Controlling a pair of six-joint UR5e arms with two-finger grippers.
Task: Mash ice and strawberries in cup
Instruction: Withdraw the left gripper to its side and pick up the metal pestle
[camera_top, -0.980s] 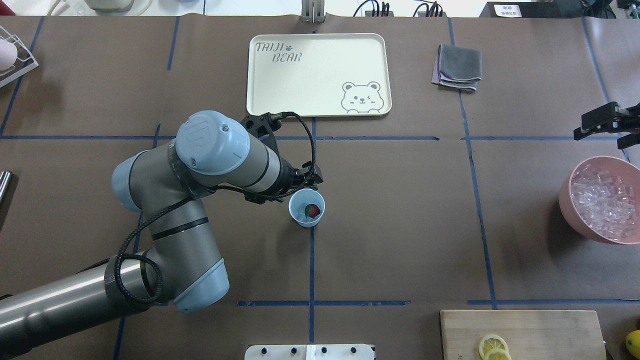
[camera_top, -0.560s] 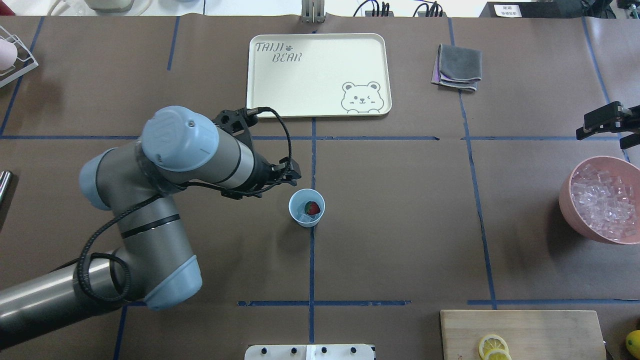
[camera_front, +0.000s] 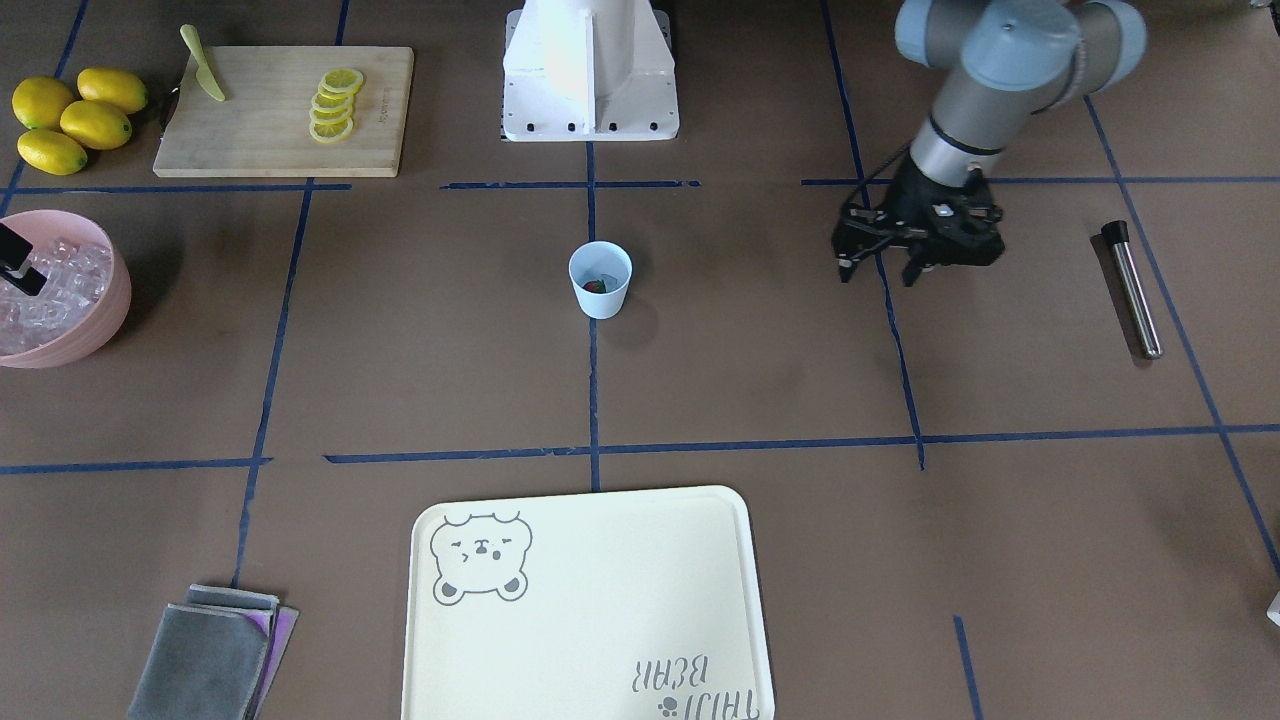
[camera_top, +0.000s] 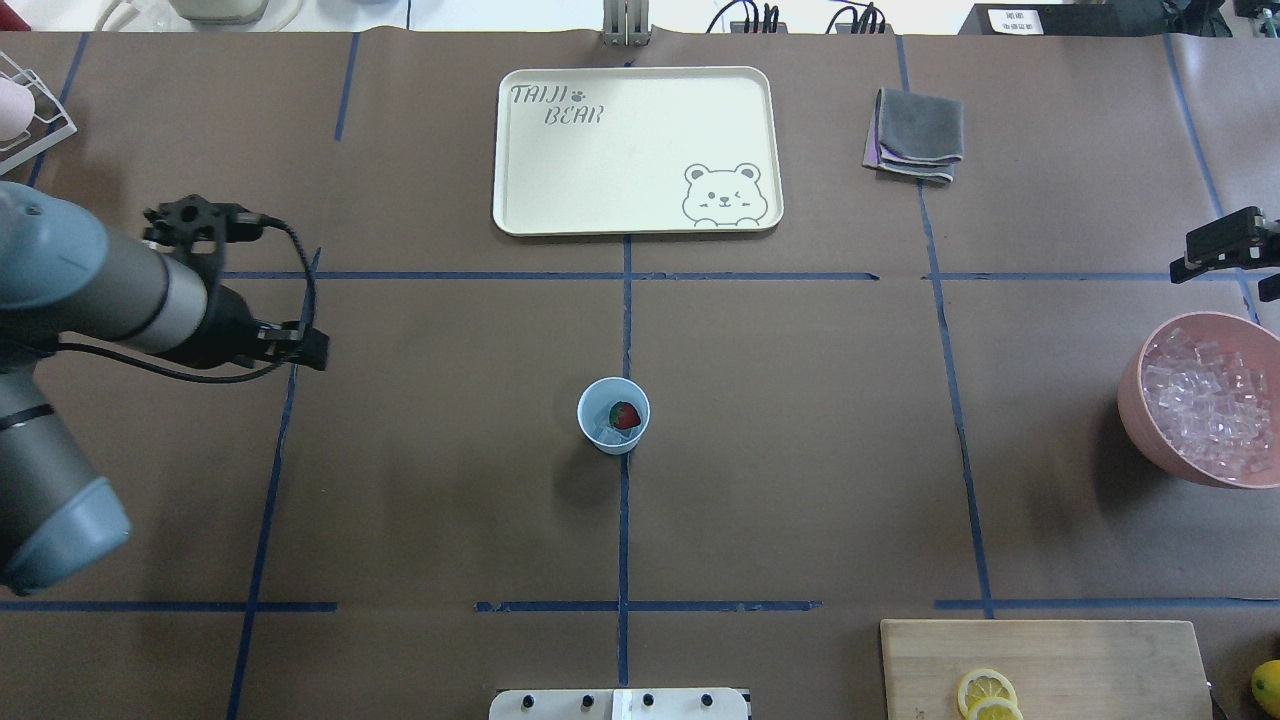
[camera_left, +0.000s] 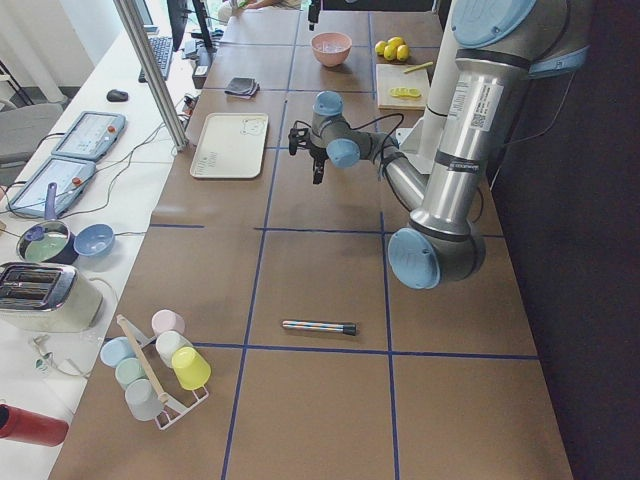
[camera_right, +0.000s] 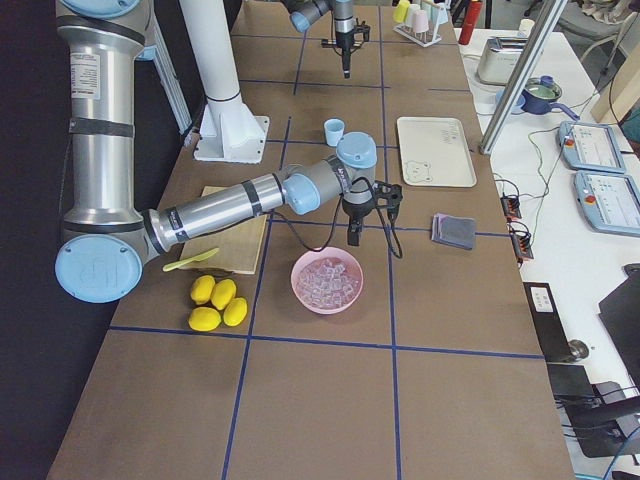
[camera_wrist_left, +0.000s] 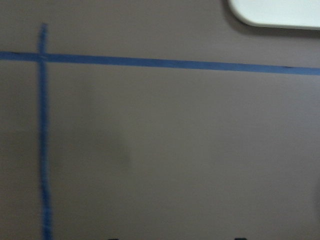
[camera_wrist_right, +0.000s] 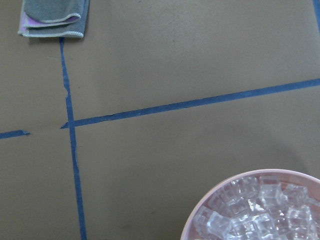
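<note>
— Overhead exterior: where's my cup (camera_top: 586, 404) sitting?
— Mid-bench, upright on the blue tape line, with the strawberry (camera_top: 625, 416) and ice (camera_top: 602, 430) inside. My left hand (camera_top: 300, 346) hangs empty, fingers spread, well apart from it. My right hand (camera_top: 1222, 282) looks spread and empty too, near the pink bowl (camera_top: 1135, 400).

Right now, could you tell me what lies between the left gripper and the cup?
Nothing; the overhead view shows only bare table between left gripper and cup.
</note>
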